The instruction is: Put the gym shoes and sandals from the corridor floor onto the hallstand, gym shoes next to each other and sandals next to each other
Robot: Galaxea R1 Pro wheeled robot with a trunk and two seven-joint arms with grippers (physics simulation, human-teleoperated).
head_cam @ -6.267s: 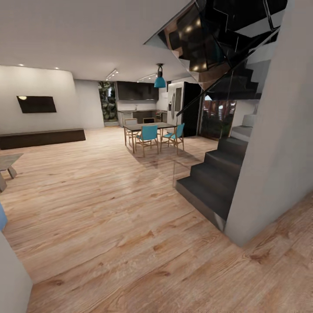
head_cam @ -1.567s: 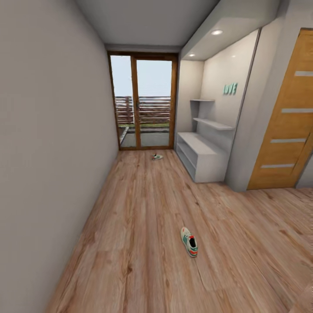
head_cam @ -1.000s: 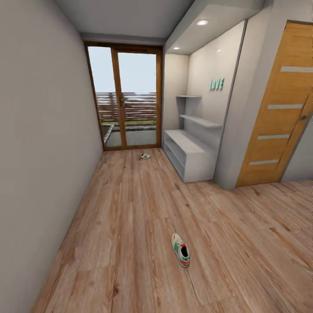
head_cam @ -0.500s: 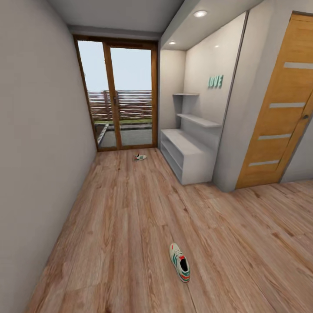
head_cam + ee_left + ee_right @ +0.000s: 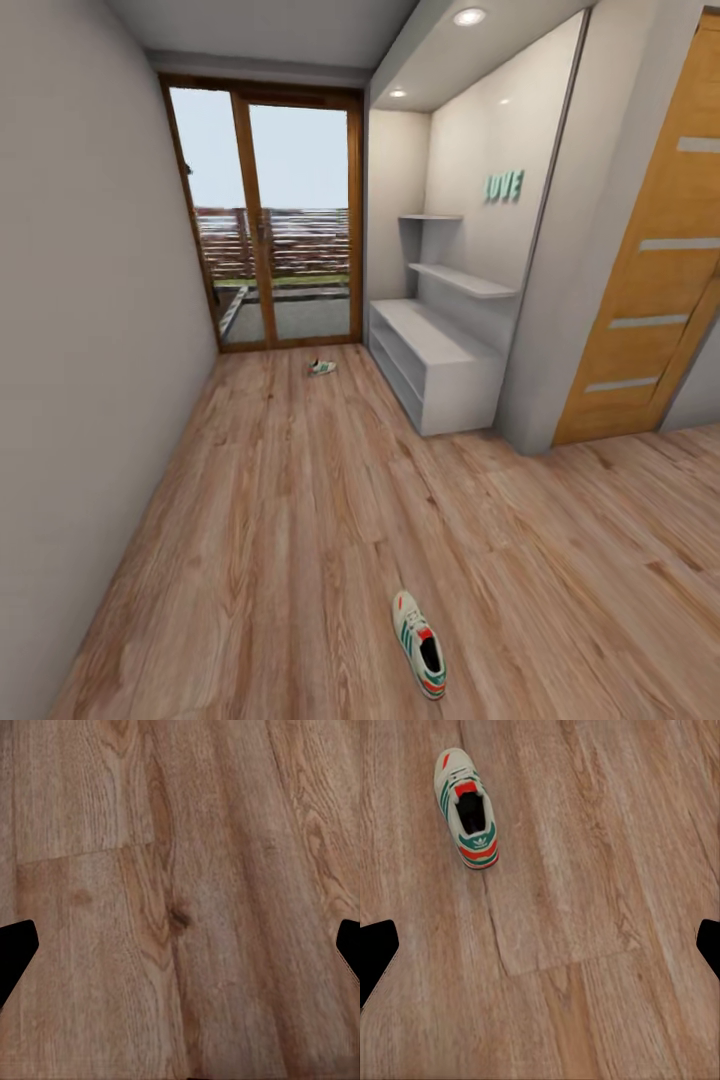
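One gym shoe (image 5: pixel 420 655), cream-white with green stripes and a red heel, lies on the corridor floor (image 5: pixel 300 520) close in front of me. The right wrist view has the same gym shoe (image 5: pixel 466 808) ahead of my right gripper (image 5: pixel 540 949), which is open and holds nothing. A second gym shoe (image 5: pixel 322 368) lies far off near the glass door. The hallstand (image 5: pixel 430 360) stands in the alcove on the right, its shelves bare. My left gripper (image 5: pixel 180 952) is open over bare planks. The two sandals are out of view.
A grey wall (image 5: pixel 80 350) closes the corridor's left side. A glass door (image 5: pixel 270 220) with a wooden frame ends it. A wooden door (image 5: pixel 660 280) stands at the right, past the alcove's corner wall (image 5: pixel 560 330).
The camera has travelled from the living room into the corridor and keeps moving forward. The near gym shoe now sits lower in the picture and the hallstand looks larger.
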